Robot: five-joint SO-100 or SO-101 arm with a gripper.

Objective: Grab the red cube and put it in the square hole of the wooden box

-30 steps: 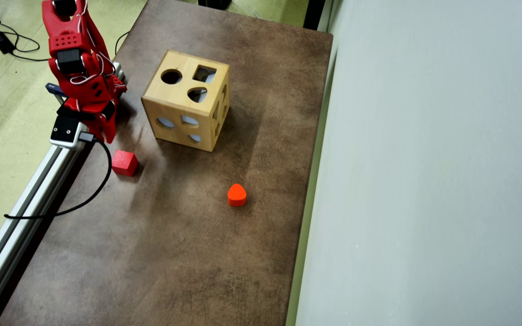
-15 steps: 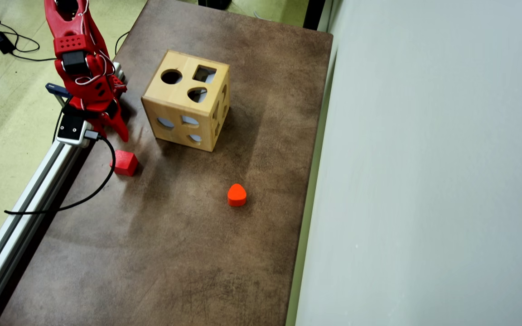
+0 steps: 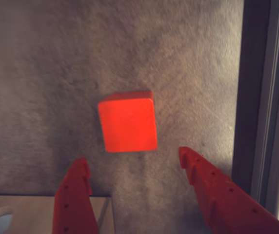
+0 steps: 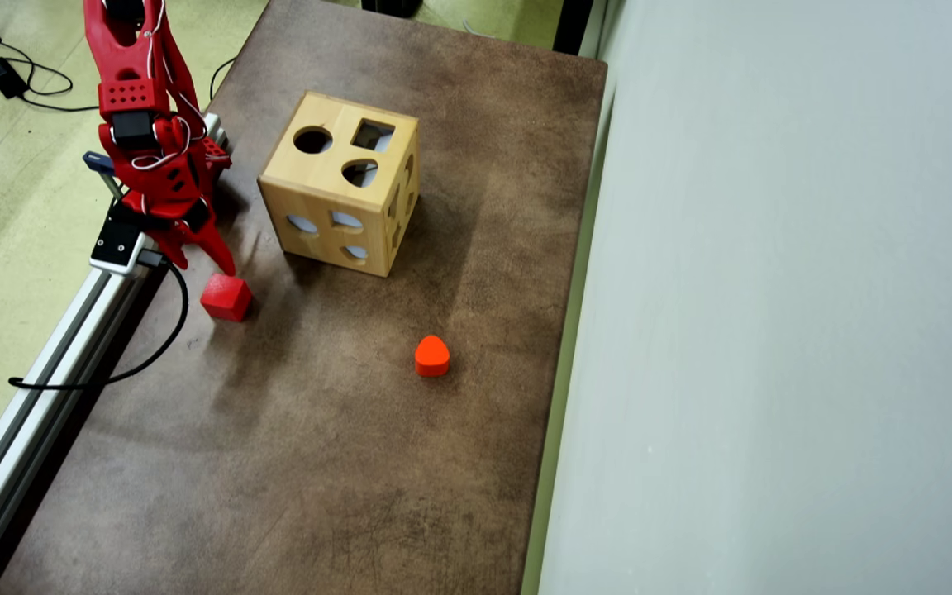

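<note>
The red cube (image 3: 128, 122) lies on the brown table, in the middle of the wrist view. In the overhead view the cube (image 4: 226, 297) sits near the table's left edge, below and left of the wooden box (image 4: 340, 194). The box's top has a square hole (image 4: 373, 135) beside a round one. My red gripper (image 3: 132, 157) is open and empty, with its fingertips just short of the cube and one to either side. In the overhead view the gripper (image 4: 205, 266) hangs just above and left of the cube. A corner of the box (image 3: 32, 214) shows at the wrist view's bottom left.
An orange rounded block (image 4: 432, 355) lies mid-table. An aluminium rail (image 4: 46, 355) with a black cable (image 4: 154, 351) runs along the table's left edge, close to the cube. A grey surface (image 4: 773, 330) borders the table's right side.
</note>
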